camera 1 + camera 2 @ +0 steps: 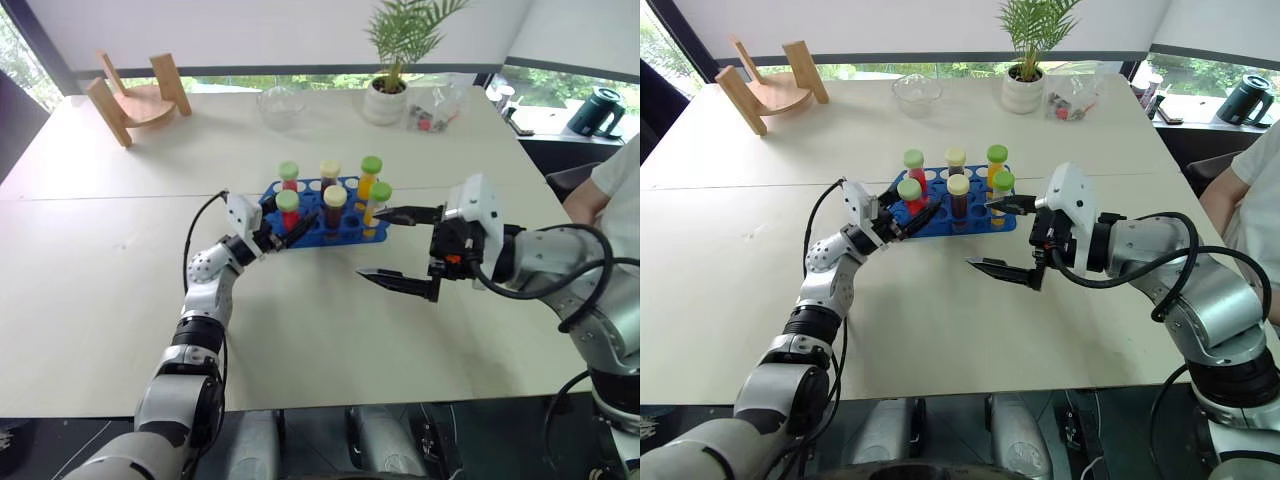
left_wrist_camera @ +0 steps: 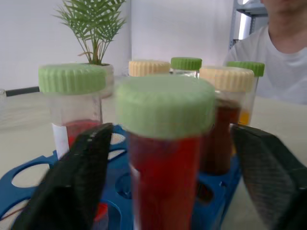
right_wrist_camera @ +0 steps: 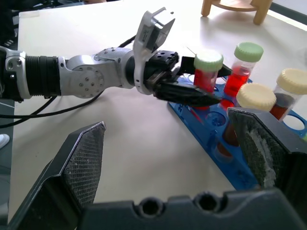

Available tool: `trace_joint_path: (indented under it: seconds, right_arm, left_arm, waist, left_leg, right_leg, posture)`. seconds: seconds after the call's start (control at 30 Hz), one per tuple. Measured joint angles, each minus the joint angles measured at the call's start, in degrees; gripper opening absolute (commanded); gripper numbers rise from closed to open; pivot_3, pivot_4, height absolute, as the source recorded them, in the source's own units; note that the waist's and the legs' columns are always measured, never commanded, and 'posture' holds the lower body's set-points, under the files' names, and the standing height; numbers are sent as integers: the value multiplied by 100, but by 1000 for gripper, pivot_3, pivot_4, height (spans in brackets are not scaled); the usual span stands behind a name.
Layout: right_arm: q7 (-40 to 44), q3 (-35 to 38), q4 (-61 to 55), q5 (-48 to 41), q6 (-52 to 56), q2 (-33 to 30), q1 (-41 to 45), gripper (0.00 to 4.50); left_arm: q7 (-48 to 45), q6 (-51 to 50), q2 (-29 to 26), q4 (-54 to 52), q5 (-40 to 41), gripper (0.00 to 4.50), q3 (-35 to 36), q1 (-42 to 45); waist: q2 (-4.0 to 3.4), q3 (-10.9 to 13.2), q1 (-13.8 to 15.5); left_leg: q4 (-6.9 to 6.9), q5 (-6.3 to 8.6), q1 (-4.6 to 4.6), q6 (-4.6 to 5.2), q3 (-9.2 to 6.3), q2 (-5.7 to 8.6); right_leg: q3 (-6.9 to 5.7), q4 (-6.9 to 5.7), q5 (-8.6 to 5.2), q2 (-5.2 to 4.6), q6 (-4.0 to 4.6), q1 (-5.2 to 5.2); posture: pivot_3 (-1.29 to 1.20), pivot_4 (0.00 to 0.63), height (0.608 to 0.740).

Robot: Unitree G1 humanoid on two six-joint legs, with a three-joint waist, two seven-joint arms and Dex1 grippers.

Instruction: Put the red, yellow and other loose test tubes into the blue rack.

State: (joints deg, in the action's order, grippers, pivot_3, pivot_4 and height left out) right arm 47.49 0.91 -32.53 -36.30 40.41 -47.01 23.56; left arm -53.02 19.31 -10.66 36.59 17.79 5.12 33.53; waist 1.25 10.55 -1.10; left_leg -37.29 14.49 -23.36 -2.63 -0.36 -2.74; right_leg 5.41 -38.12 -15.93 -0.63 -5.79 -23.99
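Left gripper point(image 1: 287, 236) at the near-left end of the blue rack point(image 1: 345, 228), fingers point(image 2: 72, 187) spread apart on either side of a red tube point(image 1: 288, 208) with a green cap; the tube stands upright in a rack hole, and neither finger visibly presses it. Behind it stands a second red tube point(image 1: 289, 175); further along the rack from the left gripper stand two dark tubes point(image 1: 334, 205) and two yellow tubes point(image 1: 371, 175). Right gripper point(image 1: 392, 247), fingers wide apart and empty, hovers off the rack's other end.

six capped tubes point(image 1: 333, 205) upright in blue rack point(image 1: 345, 228)
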Motion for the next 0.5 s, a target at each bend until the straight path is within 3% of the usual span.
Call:
trace_joint_path:
  seconds: [0.17, 0.3, 0.5]
  right_arm:
    - [-24, 79, -13, -5, 48, -27, -164, 4500]
    - [-56, 414, -43, 1, 48, -144, -592, 4500]
    - [35, 765, 242, 169, -85, -351, -1022, 4500]
  left_arm:
    - [37, -663, -561, -1246, 122, 4448, 18, -625]
    - [-95, -2063, -1777, -2910, 554, 4448, 177, -1283]
    - [-23, -3658, -3022, -4904, 1208, 4448, 805, -2426]
  waist:
    - [0, 0, -1]
    - [1, 0, -5]
    - [1, 0, 1]
  left_leg:
    - [2, 0, -2, 0, 1, -2]
    - [5, 0, -1, 0, 1, -5]
    - [3, 0, 3, -1, 8, -5]
  right_leg:
    - [0, 0, 0, -1, 0, -3]
    - [0, 0, -1, -1, 1, -3]
    - [2, 3, -3, -6, 2, 0]
  posture:
    - [0, 150, 740]
    - [0, 150, 740]
    - [0, 150, 740]
